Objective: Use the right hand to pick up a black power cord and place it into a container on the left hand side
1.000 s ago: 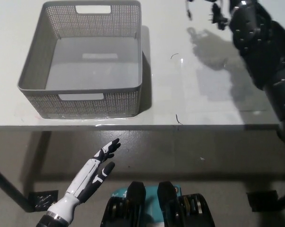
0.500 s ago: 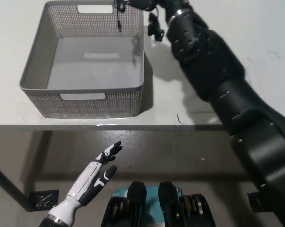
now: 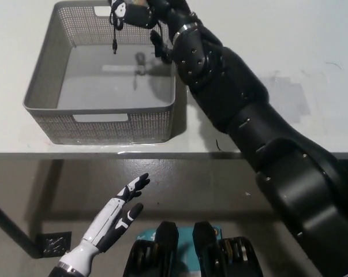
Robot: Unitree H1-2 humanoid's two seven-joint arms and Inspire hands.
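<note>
My black right hand (image 3: pixel 143 12) hangs over the far part of the grey perforated basket (image 3: pixel 42 91), shut on a black power cord (image 3: pixel 114 32). One thin end of the cord dangles into the basket near its back wall. The plug end (image 3: pixel 157 45) hangs by the basket's right rim. My black right arm (image 3: pixel 237 109) reaches in across the white table (image 3: pixel 277 69) from the bottom right. My white left hand (image 3: pixel 117 213) rests open below the table's front edge, at the lower left.
The basket stands on the left half of the table, close to the front edge (image 3: pixel 162 154). Small dark marks (image 3: pixel 219 145) show on the table near that edge. Below the table lies grey floor with a table foot (image 3: pixel 51 243).
My right hand has carried the cord leftwards from the table's far right to above the basket. The left hand has stayed put.
</note>
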